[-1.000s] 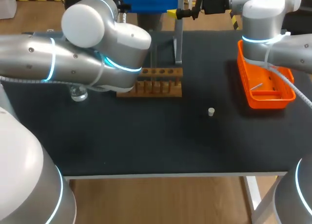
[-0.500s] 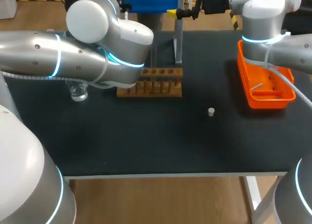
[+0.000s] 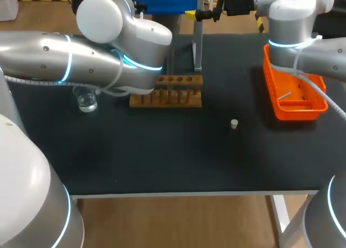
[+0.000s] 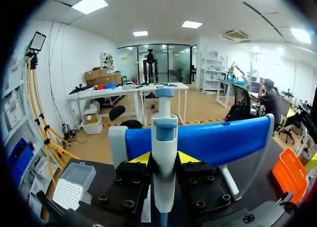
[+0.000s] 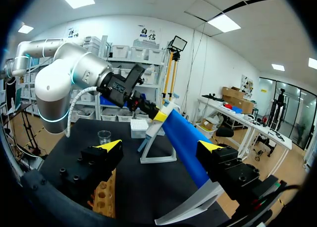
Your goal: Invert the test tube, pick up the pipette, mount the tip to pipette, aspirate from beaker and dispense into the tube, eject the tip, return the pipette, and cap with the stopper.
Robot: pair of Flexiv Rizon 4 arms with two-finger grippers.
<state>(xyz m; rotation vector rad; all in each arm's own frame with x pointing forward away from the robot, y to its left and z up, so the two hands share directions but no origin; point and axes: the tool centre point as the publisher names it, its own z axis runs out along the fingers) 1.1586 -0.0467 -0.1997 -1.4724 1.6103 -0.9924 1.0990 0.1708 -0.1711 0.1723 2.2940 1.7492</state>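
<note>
In the left wrist view my left gripper [image 4: 164, 159] is shut on the white and blue pipette [image 4: 164, 133], which stands upright against the blue bar of the pipette stand [image 4: 218, 140]. From the right wrist view, the same pipette [image 5: 154, 125] shows at the bar's far end, in my left arm's gripper [image 5: 148, 111]. My right gripper [image 5: 161, 149] is open, its yellow tips on either side of the blue bar's near end without touching it. The wooden tube rack [image 3: 168, 91], the glass beaker [image 3: 86, 101] and the small stopper [image 3: 234, 124] sit on the black table. I cannot make out the test tube.
An orange tray [image 3: 278, 105] lies at the table's right side under my right arm. A white tip box [image 4: 70, 187] sits near the back left corner. My left arm's big elbow [image 3: 108, 26] hangs over the rack's left end and the beaker area.
My left arm's elbow has drifted up and to the right, uncovering the beaker. The right arm, rack and stopper have not moved.
</note>
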